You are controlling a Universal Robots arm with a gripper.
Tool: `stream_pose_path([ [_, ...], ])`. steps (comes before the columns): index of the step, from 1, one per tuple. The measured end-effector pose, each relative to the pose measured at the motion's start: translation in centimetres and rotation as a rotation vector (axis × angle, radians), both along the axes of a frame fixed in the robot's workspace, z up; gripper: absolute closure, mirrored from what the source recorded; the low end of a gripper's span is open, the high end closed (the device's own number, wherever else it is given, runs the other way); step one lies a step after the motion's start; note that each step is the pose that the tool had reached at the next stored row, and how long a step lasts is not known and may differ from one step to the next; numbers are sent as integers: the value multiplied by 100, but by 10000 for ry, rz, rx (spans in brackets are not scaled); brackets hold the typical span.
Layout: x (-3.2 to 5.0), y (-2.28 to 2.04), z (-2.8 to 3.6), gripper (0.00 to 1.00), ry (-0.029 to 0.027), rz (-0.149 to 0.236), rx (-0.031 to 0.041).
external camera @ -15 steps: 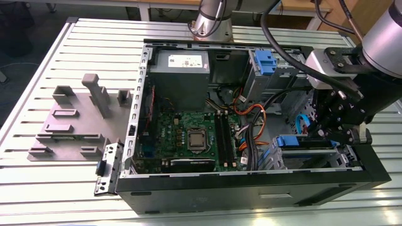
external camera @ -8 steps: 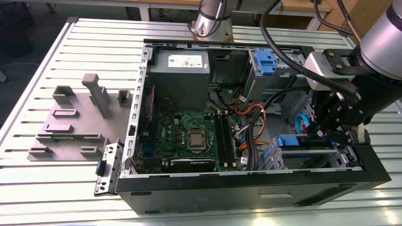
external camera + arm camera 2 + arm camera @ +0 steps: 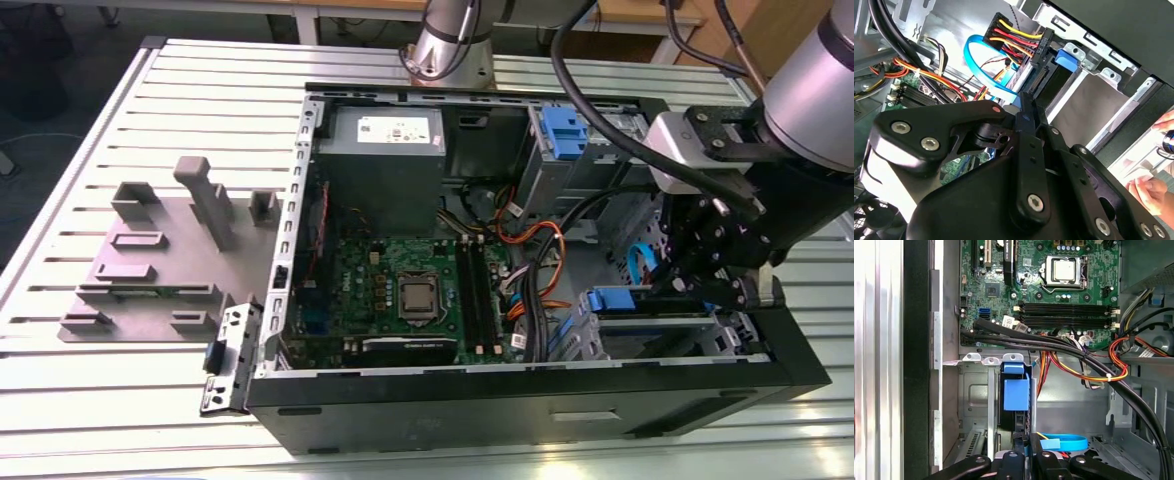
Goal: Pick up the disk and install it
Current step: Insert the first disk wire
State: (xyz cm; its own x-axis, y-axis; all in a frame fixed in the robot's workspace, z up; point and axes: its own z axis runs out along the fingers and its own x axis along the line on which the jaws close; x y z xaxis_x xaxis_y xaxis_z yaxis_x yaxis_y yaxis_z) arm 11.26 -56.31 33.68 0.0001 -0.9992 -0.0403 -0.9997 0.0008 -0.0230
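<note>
1 disk (image 3: 1016,390) stands edge-on in the cage (image 3: 974,390) at the exterior view's right. The claw (image 3: 1026,107) is just beside its cabled end and looks closed, fingertips together on nothing. An off-line push could jam the disk in the cage, and the claw could snag the cables (image 3: 1006,42) or blue loop (image 3: 981,70).

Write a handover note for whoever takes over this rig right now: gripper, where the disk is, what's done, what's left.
Gripper: looks shut, inside the computer case, with its tips right at the disk.
Disk: stands on edge in the drive cage, blue carrier showing.
Done: the disk is off the table and in the cage slot.
Left: I cannot tell whether it is fully seated. The gripper is not yet clear of the case.
</note>
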Motion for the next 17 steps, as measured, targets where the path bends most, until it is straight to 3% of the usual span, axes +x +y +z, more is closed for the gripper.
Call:
stream_pose_path([
  [17, 0, 0, -54, 84, 0, 0, 1],
])
